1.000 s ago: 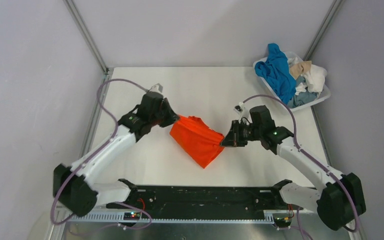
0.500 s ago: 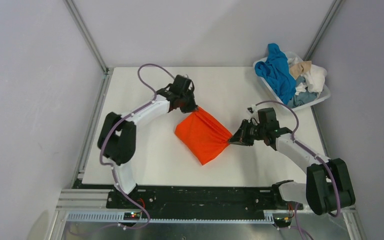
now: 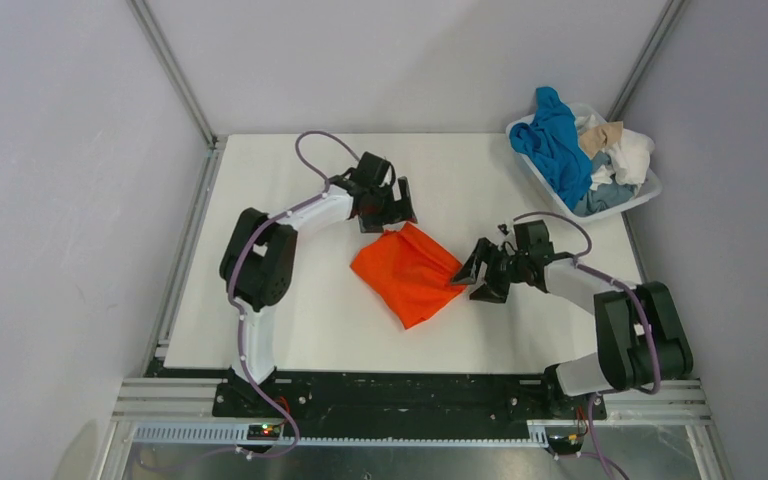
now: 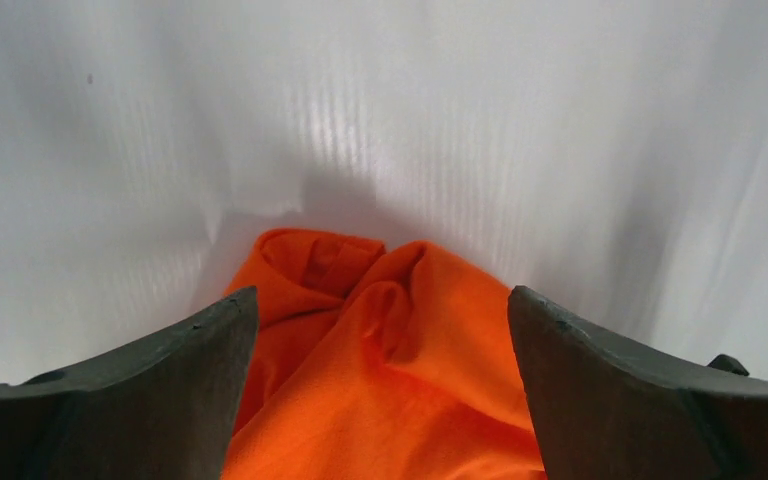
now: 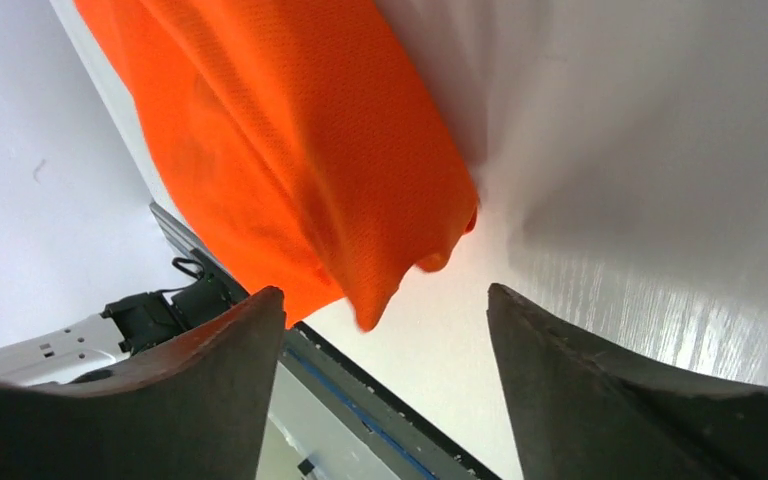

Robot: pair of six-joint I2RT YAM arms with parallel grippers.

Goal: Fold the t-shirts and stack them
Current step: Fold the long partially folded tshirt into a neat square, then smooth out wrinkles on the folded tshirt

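A bright orange t-shirt (image 3: 407,272) lies folded into a rough rectangle on the white table (image 3: 290,320), mid-table. My left gripper (image 3: 394,217) is open at the shirt's far corner, its jaws wide on either side of the bunched orange cloth (image 4: 380,380) without pinching it. My right gripper (image 3: 478,279) is open at the shirt's right corner. In the right wrist view the orange shirt (image 5: 290,150) hangs loose just ahead of the gripper (image 5: 387,292), free of both fingers. More t-shirts, blue (image 3: 557,145), beige (image 3: 605,135), white (image 3: 632,155) and pale grey-blue (image 3: 600,197), are heaped in the basket.
A white plastic basket (image 3: 632,203) stands at the table's far right corner, overflowing with shirts. Grey walls close in the table at the back and sides. A black rail (image 3: 400,395) with the arm bases runs along the near edge.
Both grippers went from shut on the orange shirt's corners to open, letting it go. The shirt has dropped toward the table, its released corners still raised and bunched. The left gripper shifted slightly right.
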